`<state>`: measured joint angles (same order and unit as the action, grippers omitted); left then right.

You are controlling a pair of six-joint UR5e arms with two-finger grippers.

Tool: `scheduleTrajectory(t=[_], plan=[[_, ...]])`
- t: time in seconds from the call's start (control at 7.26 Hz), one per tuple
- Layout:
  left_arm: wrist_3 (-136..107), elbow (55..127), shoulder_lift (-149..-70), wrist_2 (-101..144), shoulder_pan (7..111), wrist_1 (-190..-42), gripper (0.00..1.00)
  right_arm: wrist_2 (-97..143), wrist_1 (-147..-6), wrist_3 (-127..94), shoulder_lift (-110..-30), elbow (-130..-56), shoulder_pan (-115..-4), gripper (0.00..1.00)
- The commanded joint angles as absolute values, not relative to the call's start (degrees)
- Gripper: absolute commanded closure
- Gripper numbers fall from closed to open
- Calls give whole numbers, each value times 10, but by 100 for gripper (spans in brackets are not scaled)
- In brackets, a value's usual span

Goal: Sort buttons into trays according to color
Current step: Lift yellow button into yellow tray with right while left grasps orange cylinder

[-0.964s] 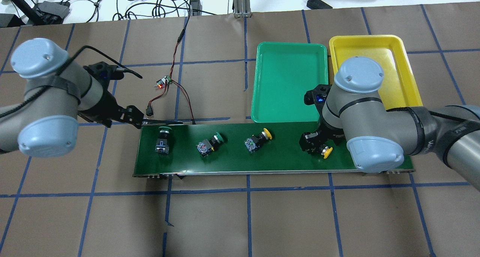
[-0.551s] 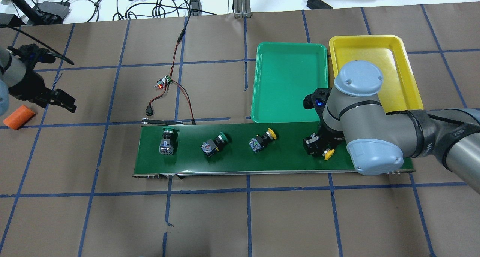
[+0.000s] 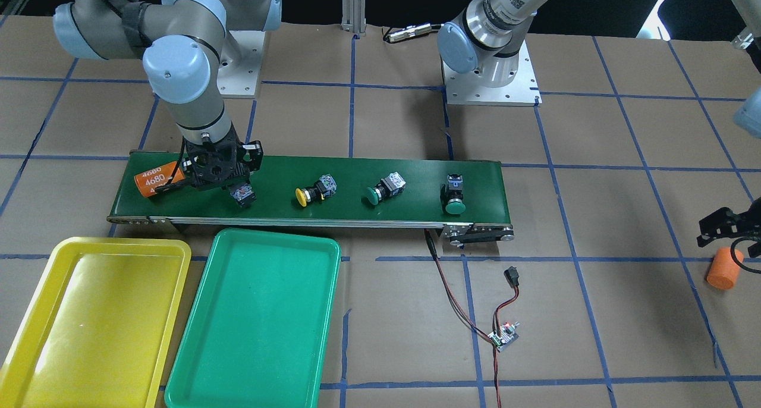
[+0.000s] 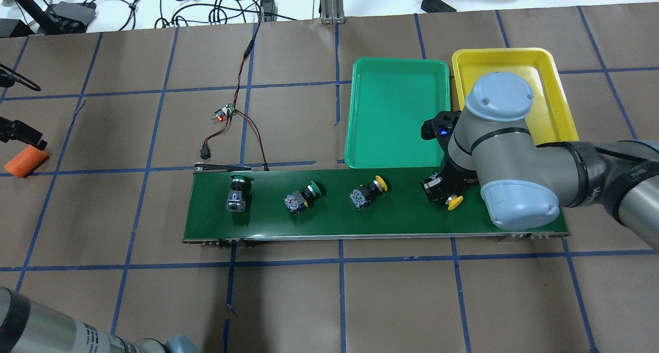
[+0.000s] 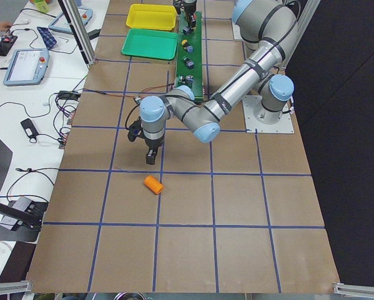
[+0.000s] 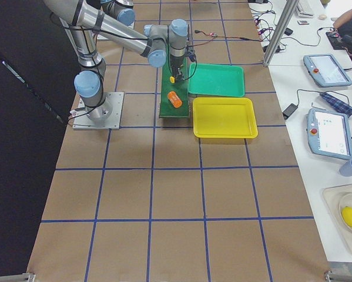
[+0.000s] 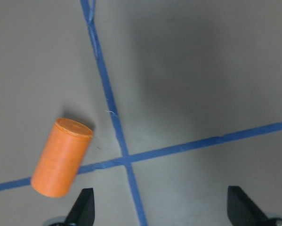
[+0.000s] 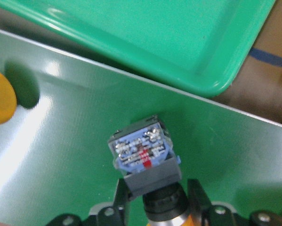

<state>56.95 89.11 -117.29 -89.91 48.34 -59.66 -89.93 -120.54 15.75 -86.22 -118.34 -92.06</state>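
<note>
Four buttons are on the dark green conveyor belt [image 4: 334,219]. Two green-capped buttons [image 4: 237,193] [image 4: 301,197] and one yellow-capped button [image 4: 366,192] lie loose on it. My right gripper [image 4: 444,193] is shut on the second yellow button [image 4: 454,202] at the belt's right part; in the right wrist view the fingers [image 8: 122,200] clamp its neck behind the block body [image 8: 143,153]. The green tray [image 4: 396,111] and the yellow tray [image 4: 545,80] lie just beyond the belt, both empty. My left gripper [image 7: 162,212] is open and empty, far left of the belt.
An orange cylinder [image 7: 60,157] lies on the brown paper beside my left gripper [image 3: 722,223]. Another orange cylinder marked 4680 [image 3: 156,179] lies on the belt behind my right gripper. A small circuit board with red-black wires [image 4: 225,113] lies beyond the belt's left end.
My left arm has swung from the belt's left end out to the far left. The loose buttons have drifted right along the belt. My right gripper has shifted slightly right and toward the trays.
</note>
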Motion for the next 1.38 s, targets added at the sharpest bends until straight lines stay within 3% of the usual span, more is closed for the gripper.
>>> scheduleTrajectory(t=[0.0,0.28,0.41,0.55,0.69,0.83,1.24], plan=[[615,851,-1237,-898,476,-577,0,-898,-1153,170,-805,-1068,-881,98],[636,848,-1268,-897,455,-561,0,-897,-1108,219,-713,-959,-798,95],[644,850,-1277,-896,455,-545,0,-897,-1108,259,-664,-917,-772,80],[653,854,-1282,-896,452,-541,0,-896,-1109,299,-630,-892,-750,41],[689,853,-1286,-892,450,-541,6,-896,-1107,308,-624,-890,-741,34],[752,853,-1286,-896,447,-541,99,-897,-1107,308,-628,-892,-742,33],[714,869,-1241,-896,456,-584,100,-891,-1051,299,-670,-915,-750,31]])
